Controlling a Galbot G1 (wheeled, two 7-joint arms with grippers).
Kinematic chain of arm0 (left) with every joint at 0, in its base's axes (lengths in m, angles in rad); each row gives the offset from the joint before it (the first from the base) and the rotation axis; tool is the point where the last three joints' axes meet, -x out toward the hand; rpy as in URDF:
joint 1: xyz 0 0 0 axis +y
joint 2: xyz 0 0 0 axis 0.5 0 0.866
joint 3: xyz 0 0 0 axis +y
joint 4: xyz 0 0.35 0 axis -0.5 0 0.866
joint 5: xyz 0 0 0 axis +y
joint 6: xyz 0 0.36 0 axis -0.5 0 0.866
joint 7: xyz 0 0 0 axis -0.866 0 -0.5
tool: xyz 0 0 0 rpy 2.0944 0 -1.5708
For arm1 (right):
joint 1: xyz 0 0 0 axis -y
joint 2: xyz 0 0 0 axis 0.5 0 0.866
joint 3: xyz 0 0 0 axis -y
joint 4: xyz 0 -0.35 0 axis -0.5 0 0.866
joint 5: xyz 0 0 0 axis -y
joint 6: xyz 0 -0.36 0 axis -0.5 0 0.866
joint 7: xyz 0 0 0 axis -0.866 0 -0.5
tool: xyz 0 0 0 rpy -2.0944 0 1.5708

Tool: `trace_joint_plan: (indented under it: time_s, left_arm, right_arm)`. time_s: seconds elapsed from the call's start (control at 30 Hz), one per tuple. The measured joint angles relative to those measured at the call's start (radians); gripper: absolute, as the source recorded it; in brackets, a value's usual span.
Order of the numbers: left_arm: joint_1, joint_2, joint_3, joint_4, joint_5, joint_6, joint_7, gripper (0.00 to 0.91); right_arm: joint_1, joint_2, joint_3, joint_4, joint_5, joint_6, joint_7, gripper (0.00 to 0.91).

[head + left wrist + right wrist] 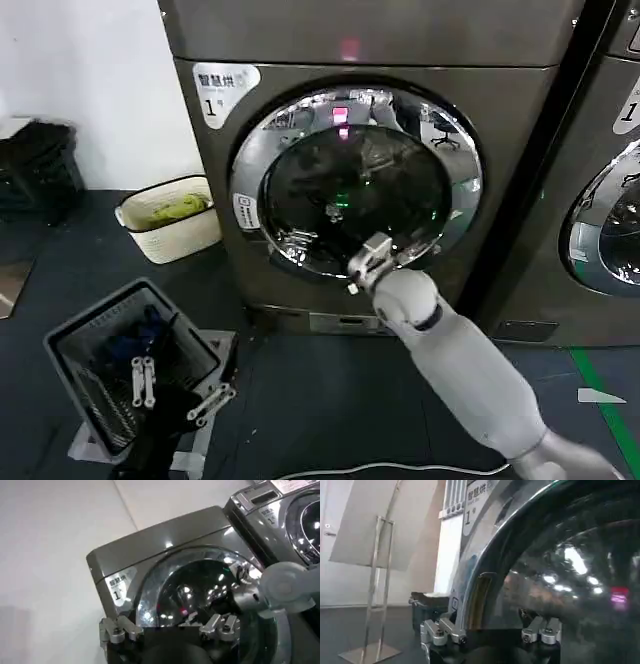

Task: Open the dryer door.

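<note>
The dryer door (355,180) is a wide chrome ring around dark domed glass on the front of the grey machine marked 1. I cannot tell whether it is ajar. My right gripper (366,264) is up against the door's lower part, just right of centre, on the end of the white arm reaching in from the lower right. In the right wrist view its jaws stand open (491,634), with the door's chrome rim (485,575) and glass close in front. My left gripper (178,392) hangs open low on the left, well away from the door (200,590). The left wrist view looks past it (170,629).
A white basket (170,215) with green cloth stands on the floor left of the dryer. A grey basket (110,345) sits under my left gripper. A second machine (600,200) adjoins on the right. A white cable (380,468) lies on the dark floor. A metal stand (375,580) rises nearby.
</note>
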Motion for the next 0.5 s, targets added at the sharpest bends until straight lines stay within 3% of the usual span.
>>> trace_joint_plan:
  time_s: [0.5]
  left_arm:
    - [-0.001,-0.007,-0.005,-0.006,-0.002,0.005,0.000,0.907]
  right_arm:
    - [0.048,0.078,-0.030,-0.083,-0.004,0.004,-0.052,0.907]
